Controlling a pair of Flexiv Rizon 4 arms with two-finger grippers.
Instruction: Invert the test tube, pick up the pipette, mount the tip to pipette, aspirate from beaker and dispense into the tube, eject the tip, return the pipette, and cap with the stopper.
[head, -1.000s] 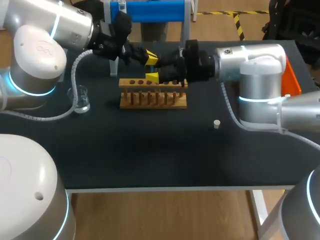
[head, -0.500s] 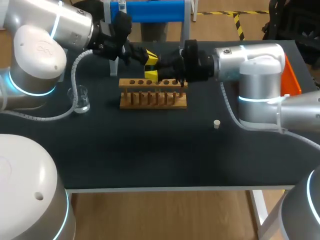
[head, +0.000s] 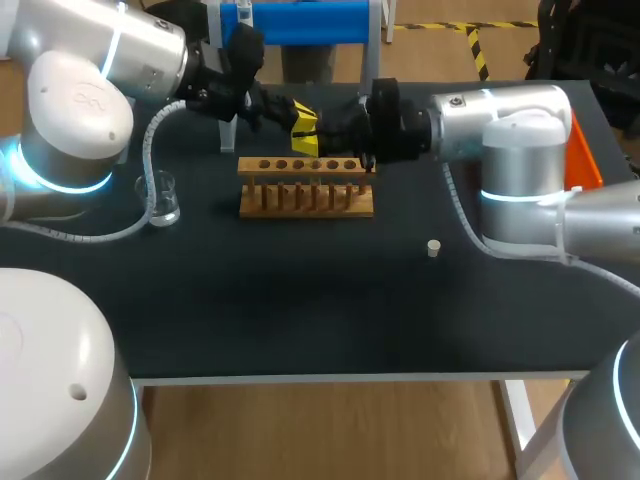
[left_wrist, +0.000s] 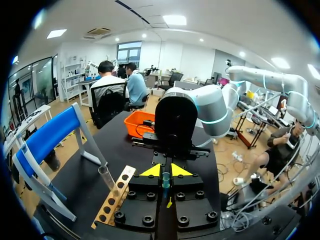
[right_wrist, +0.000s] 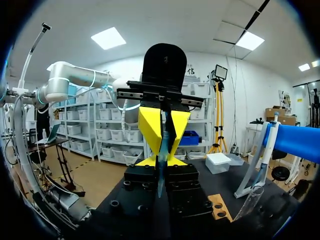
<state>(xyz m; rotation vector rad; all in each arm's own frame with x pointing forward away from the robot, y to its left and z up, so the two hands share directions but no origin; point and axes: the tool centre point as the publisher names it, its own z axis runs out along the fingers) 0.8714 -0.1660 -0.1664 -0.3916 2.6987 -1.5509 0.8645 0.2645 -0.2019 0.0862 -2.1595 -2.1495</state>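
Both arms meet over the far middle of the counter (head: 300, 310), just behind the wooden rack (head: 305, 187). The left pincer (left_wrist: 165, 171) and the right pincer (right_wrist: 161, 161) face each other tip to tip. Each is drawn narrow, and both are closed on one slim bluish piece (left_wrist: 165, 181), which runs from the gap of one into the gap of the other. I cannot tell whether that piece is the pipette, its tip, or the two joined.

The rack lies lengthwise along the far edge. A clear test tube (left_wrist: 106, 178) stands in one of its middle holes, leaning a little. The glass beaker (head: 163, 200) sits near the counter's left edge, well apart from the rack. The small pale stopper (head: 433, 248) lies alone toward the right, nearer the front edge than the rack. A blue stand (head: 300, 20) rises at the far edge behind the pincers, and an orange bin (head: 585, 165) sits at the far right corner.
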